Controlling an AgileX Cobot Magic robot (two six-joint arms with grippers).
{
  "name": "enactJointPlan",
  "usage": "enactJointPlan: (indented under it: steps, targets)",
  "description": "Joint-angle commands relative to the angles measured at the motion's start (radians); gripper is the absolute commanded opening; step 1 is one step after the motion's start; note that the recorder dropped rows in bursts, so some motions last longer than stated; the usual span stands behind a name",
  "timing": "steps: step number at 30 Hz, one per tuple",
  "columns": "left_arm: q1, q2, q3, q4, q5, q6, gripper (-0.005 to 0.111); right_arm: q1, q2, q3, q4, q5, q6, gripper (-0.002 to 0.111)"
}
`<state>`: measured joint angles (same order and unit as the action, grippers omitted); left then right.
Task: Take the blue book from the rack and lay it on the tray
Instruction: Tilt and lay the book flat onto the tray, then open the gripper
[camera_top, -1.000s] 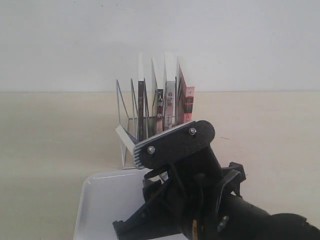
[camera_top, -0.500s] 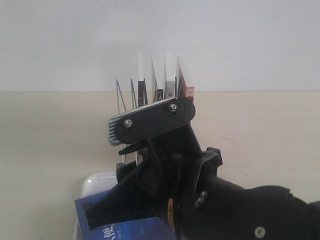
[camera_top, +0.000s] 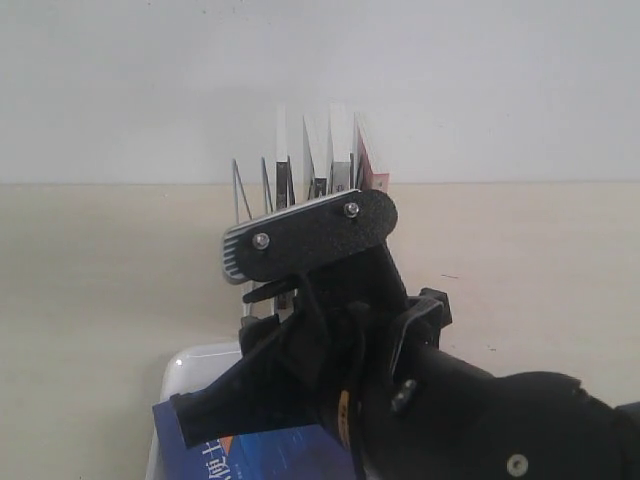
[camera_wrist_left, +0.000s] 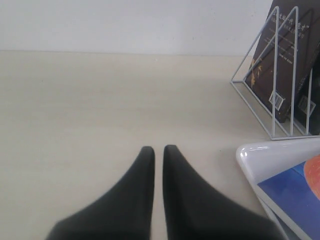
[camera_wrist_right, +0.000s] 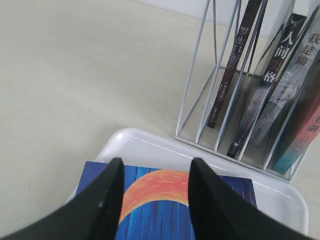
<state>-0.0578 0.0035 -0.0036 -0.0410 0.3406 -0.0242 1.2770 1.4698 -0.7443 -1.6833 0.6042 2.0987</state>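
Observation:
The blue book (camera_wrist_right: 165, 210), with its orange crescent facing up, lies flat on the white tray (camera_wrist_right: 150, 147). One of its corners reaches over the tray's left rim. My right gripper (camera_wrist_right: 157, 165) hovers above the cover, open, its two fingers spread wide with nothing between them. In the exterior view the book (camera_top: 230, 455) shows at the bottom left under my right arm (camera_top: 420, 400), on the tray (camera_top: 185, 365). The white wire rack (camera_wrist_right: 200, 80) stands just behind the tray. My left gripper (camera_wrist_left: 159, 148) is shut and empty over bare table, beside the tray (camera_wrist_left: 270, 155).
The rack (camera_top: 243, 195) still holds several upright books: black-spined ones (camera_wrist_right: 235, 70) and a pink-and-teal-spined one (camera_wrist_right: 300, 135). A white wall rises behind the rack. My right arm hides most of the tray in the exterior view.
My right arm has lifted and shifted left. The blue book, unseen a second ago, now lies on the tray below the gripper.

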Motion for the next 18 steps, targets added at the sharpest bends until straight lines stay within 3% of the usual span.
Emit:
enactJointPlan:
  steps: [1, 4, 5, 7, 11, 18]
  targets:
    - [0.004, -0.004, 0.004, 0.001, -0.004, -0.009, 0.006, 0.001, -0.006, -0.006, -0.007, 0.012, -0.003, 0.040]
    - [0.004, -0.004, 0.004, 0.001, -0.004, -0.009, 0.006, 0.001, -0.015, -0.006, 0.005, 0.012, -0.074, 0.033]
    - [0.004, -0.004, 0.004, 0.001, -0.004, -0.009, 0.006, 0.001, -0.027, -0.006, 0.026, 0.018, -0.140, 0.015]
    - [0.004, -0.004, 0.004, 0.001, -0.004, -0.009, 0.006, 0.001, -0.040, -0.006, 0.012, 0.032, -0.151, 0.000]
    - [0.004, -0.004, 0.004, 0.001, -0.004, -0.009, 0.006, 0.001, -0.042, -0.006, -0.003, 0.034, -0.259, 0.000]
    - [0.004, -0.004, 0.004, 0.001, -0.004, -0.009, 0.006, 0.001, -0.042, -0.006, 0.093, 0.028, -0.248, 0.000]
